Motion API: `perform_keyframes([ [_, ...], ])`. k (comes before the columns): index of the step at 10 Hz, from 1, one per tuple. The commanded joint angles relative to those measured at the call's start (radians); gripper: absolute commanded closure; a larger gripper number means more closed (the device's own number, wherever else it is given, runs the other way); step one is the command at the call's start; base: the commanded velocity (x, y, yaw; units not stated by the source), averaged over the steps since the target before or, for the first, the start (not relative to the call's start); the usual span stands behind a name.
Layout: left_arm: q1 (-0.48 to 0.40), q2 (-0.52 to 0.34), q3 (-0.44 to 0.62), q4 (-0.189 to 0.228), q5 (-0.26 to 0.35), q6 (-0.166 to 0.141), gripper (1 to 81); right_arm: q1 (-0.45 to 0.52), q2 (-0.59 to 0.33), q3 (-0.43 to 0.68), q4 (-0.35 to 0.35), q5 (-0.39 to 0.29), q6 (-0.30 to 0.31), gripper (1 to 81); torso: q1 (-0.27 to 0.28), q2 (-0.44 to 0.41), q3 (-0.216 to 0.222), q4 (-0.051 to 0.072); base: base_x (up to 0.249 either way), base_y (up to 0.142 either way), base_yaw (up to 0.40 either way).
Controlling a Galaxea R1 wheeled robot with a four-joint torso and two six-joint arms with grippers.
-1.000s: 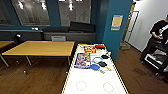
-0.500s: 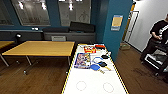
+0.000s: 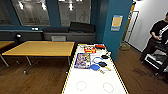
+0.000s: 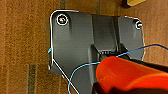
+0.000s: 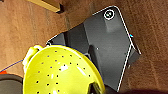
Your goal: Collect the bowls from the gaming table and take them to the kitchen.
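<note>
— Where have the bowls got to?

— Both are at the robot's wrists. The orange-red bowl [image 4: 127, 75] shows large in the left wrist view, above brown wooden floor [image 4: 22, 45], with a thin blue cable [image 4: 82, 68] looping just beside it. The yellow-green bowl [image 5: 60, 72] shows in the right wrist view — it is dotted with small holes, and it too hangs over the floor.

— Are the fingers closed on them?

— I cannot tell; neither set of fingers can be made out.

— And the gaming table?

— Right ahead in the head view: the long white surface [image 3: 92, 82] with its black-striped yellow raised rim. Toward its far end lie a colourful box [image 3: 82, 60], a blue paddle [image 3: 95, 67] just beside that box, a black paddle [image 3: 103, 64] near the blue one, and a red case [image 3: 100, 46] at the very end.

— Anything around it?

— A wide wooden-topped table [image 3: 41, 48] stands beside the gaming table, on its left. A teal pillar [image 3: 116, 25] rises past the far right corner, and a person [image 3: 157, 37] in dark clothes stands well off to the right, by a cart.
</note>
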Motion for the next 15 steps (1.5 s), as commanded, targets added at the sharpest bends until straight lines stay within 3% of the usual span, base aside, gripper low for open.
perform_keyframes([
  [1,0.019,0.080,-0.114,0.023,0.024,0.009,81.1,0.028,0.031,-0.085,-0.017,-0.086,-0.001,81.1,0.000,0.000,0.000,0.000,0.000,0.000,0.000],
  [2,0.027,0.126,-0.181,0.023,0.024,0.009,81.1,0.026,0.048,-0.106,-0.020,-0.086,-0.001,81.1,0.000,0.000,0.000,0.000,0.000,0.000,0.000],
  [4,0.034,0.205,-0.293,0.023,0.024,0.009,81.1,0.023,0.056,-0.111,-0.021,-0.086,-0.004,81.1,0.000,0.000,0.041,0.000,0.000,0.000,0.000],
  [6,0.034,0.230,-0.316,0.025,0.024,0.010,81.1,0.022,0.056,-0.108,-0.021,-0.086,-0.004,81.1,0.000,0.000,0.072,0.000,0.000,0.000,0.000],
  [7,0.034,0.232,-0.316,0.025,0.024,0.009,81.1,0.021,0.056,-0.108,-0.021,-0.086,-0.004,81.1,-0.001,0.000,0.045,0.000,0.000,0.000,0.000],
  [10,0.034,0.233,-0.316,0.025,0.024,0.010,81.1,0.017,0.060,-0.103,-0.021,-0.081,-0.006,81.1,-0.002,-0.002,0.059,0.000,0.000,0.000,0.000],
  [11,0.034,0.233,-0.316,0.025,0.024,0.010,81.1,0.017,0.062,-0.103,-0.021,-0.081,-0.006,81.1,-0.002,-0.002,0.059,0.095,0.000,0.000,0.000],
  [12,0.034,0.233,-0.316,0.025,0.024,0.010,81.1,0.017,0.062,-0.101,-0.021,-0.081,-0.006,81.1,-0.002,-0.002,0.059,0.106,0.000,0.000,0.000],
  [13,0.034,0.233,-0.318,0.025,0.024,0.010,81.1,0.018,0.062,-0.101,-0.021,-0.083,-0.006,81.1,-0.002,-0.002,0.059,0.030,0.000,0.000,0.000],
  [15,0.034,0.233,-0.318,0.026,0.024,0.010,81.1,0.014,0.062,-0.106,-0.021,-0.083,-0.006,81.1,-0.002,-0.002,0.059,0.079,0.000,0.000,0.000],
])
